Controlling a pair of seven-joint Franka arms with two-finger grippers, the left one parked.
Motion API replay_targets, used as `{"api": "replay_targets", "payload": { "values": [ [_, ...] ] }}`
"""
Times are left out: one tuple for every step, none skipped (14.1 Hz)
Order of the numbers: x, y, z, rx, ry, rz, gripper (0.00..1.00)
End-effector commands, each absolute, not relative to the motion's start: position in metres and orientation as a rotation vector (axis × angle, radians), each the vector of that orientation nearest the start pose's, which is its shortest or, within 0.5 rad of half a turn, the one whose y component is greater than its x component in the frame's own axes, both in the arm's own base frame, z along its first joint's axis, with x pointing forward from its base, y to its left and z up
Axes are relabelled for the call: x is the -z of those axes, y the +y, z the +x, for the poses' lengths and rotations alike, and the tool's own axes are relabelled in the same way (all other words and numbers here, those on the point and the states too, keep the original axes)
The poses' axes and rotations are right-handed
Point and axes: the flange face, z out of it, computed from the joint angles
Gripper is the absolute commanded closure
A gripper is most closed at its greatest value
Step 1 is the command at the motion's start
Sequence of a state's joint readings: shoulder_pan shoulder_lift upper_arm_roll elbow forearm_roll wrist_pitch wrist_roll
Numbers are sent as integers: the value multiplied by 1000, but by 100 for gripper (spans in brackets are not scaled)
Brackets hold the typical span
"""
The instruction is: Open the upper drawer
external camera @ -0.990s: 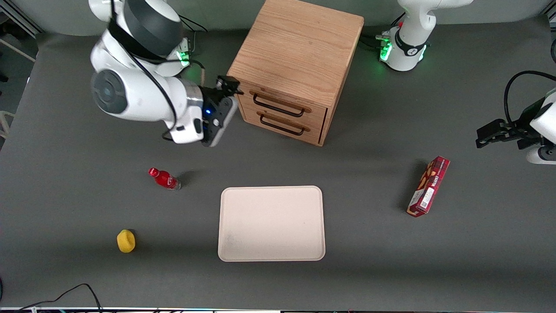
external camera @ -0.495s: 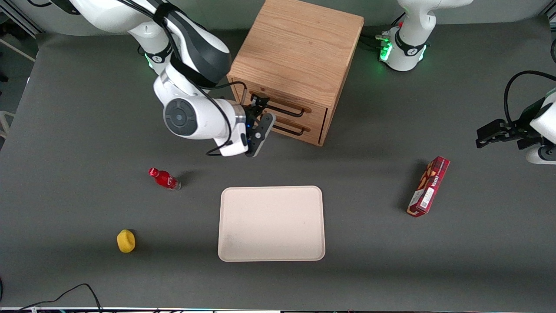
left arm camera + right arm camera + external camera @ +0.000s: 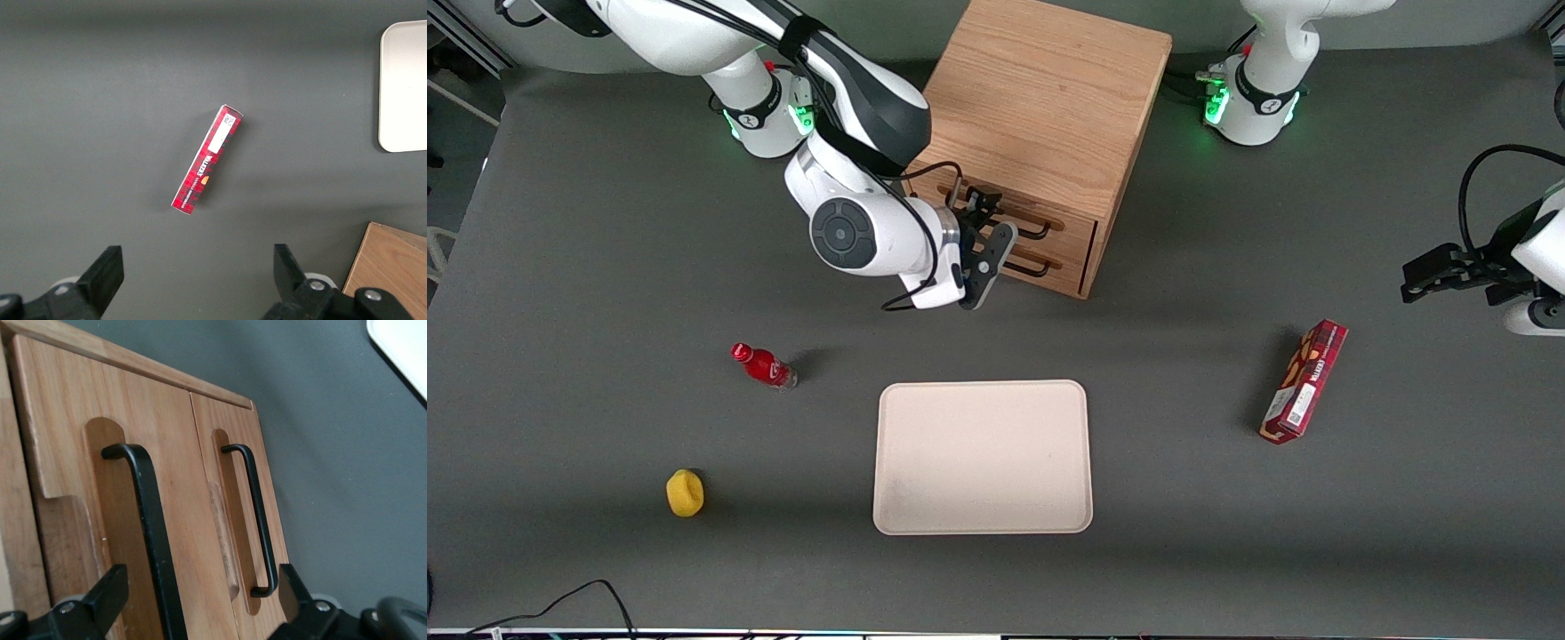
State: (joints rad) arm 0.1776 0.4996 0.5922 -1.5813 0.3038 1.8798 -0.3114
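While the upper drawer (image 3: 1040,216) sits closed and flush in the oak cabinet (image 3: 1040,98), the right arm's gripper (image 3: 989,233) hangs just in front of the drawer faces with its fingers (image 3: 100,600) spread apart, one on each side of the upper drawer's black handle (image 3: 150,520) and gripping nothing. The lower drawer (image 3: 1040,258) sits beneath it, also closed. Nearer the front camera lie a cream tray (image 3: 983,458), a red bottle (image 3: 763,365), a yellow fruit (image 3: 685,492) and, toward the parked arm's end, a red box (image 3: 1304,380).

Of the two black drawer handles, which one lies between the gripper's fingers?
The upper drawer's handle: it runs between the open gripper fingers. The lower drawer's handle lies off to one side.
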Motion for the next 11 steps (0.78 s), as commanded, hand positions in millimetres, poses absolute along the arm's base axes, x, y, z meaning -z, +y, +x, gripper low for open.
{"api": "replay_targets", "payload": {
  "values": [
    [-388,441,493,-326,-1150,-2361,0],
    [-387,441,494,-324,-1149,-2362,0],
    [-385,441,495,-325,-1146,-2363,0],
    [-381,441,496,-325,-1149,-2365,0],
    [-375,439,500,-318,-1155,-2377,0],
    [-370,440,502,-307,-1158,-2382,0],
    [-367,441,505,-296,-1150,-2382,0],
    [-363,440,508,-298,-1141,-2383,0],
    [-366,439,512,-285,-1137,-2382,0],
    [-370,439,516,-273,-1130,-2382,0],
    [-374,435,526,-251,-1121,-2386,0]
  ]
}}
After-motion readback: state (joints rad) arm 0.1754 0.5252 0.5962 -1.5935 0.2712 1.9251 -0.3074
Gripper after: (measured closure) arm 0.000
